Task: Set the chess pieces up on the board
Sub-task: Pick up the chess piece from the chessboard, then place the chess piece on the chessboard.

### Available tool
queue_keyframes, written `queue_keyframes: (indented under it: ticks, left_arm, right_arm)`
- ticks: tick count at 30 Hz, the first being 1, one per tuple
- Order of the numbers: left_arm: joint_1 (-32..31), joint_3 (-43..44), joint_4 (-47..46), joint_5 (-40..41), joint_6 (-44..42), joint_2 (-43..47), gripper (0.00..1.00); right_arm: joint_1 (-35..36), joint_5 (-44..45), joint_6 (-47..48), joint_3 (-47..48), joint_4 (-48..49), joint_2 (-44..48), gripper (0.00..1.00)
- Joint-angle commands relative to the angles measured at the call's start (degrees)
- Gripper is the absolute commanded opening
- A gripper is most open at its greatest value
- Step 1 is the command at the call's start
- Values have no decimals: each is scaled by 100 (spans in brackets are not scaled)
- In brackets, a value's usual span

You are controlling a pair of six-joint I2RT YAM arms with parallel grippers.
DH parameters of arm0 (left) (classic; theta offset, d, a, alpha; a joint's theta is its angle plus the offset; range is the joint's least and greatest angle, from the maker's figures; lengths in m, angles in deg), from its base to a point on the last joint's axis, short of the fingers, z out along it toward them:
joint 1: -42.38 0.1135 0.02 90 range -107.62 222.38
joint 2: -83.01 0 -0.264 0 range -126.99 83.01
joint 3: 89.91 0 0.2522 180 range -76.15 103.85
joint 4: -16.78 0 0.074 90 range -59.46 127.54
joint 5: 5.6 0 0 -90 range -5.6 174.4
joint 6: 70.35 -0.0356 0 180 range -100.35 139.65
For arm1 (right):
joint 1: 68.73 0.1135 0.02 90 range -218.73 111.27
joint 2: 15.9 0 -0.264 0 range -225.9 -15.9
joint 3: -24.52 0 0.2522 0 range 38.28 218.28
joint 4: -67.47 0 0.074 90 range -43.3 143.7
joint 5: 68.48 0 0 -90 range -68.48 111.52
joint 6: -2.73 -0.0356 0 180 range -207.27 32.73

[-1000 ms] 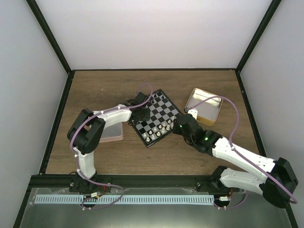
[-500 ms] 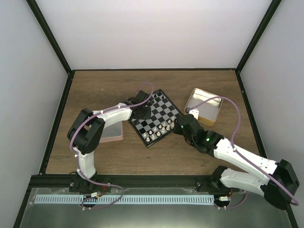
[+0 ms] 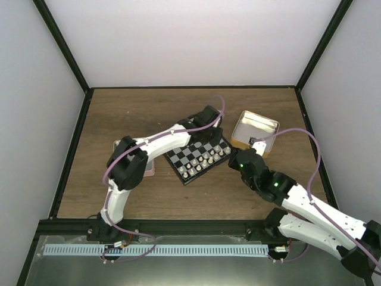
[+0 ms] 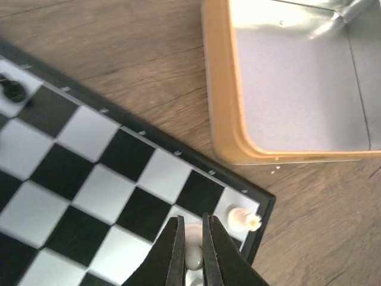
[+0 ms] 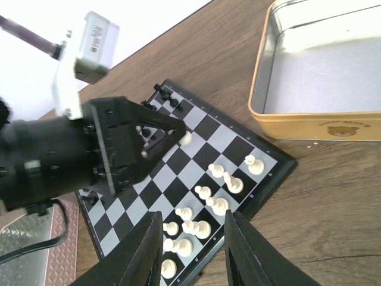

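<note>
Pink tin [image 3: 117,145] on the far left is half hidden under the left arm; ignore it. The board [image 3: 178,156] lies diagonal to the table edge, with one corner pointing at the gold tin. Black pieces [image 5: 166,95] are along its far side. White pieces [image 5: 202,202] stand in two rough rows along the near-right edge, upright as far as I can see. Your left gripper [image 4: 191,221] has reached across to that right corner, and its fingers are pinched tight on one white piece [image 4: 193,256]. That piece hangs over the squares just inside the corner, right beside the corner piece [image 4: 241,219] already standing there. Its long axis looks to run along the fingers, so roughly upright. I can't tell which end is up, which piece it is, or whether the base is touching the board yet. My read is that you're mid-placement, filling white's pawn row in front of the corner piece. The next move calls for a straight drop centred on the target square, without clipping the corner piece, then opening only once the base is seated flat. Your right gripper [image 5: 192,215] hovers low off the board's near-right side, jaws partly open and holding nothing. Keep it clear of the white rows. The gold tin [image 3: 247,145] sits just past the corner, open, and what shows of its floor is bare.
</note>
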Motion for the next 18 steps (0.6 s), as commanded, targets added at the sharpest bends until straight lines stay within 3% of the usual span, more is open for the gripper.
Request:
queue_keyframes:
  ticks: [1,6,18]
  left_arm:
    - [-141,748,354,-189,-230,-626,4]
    - [-177,1375,661,-232,-262,-1161,5]
    - [-177,1655,761,-296,-216,-1615,7]
  right_arm:
    - [-36,612,-346,-66,-371,417,30]
    - [-36,741,-412,-94,-529,621,30]
    - [-29,693,-404,-124,-546,581,30]
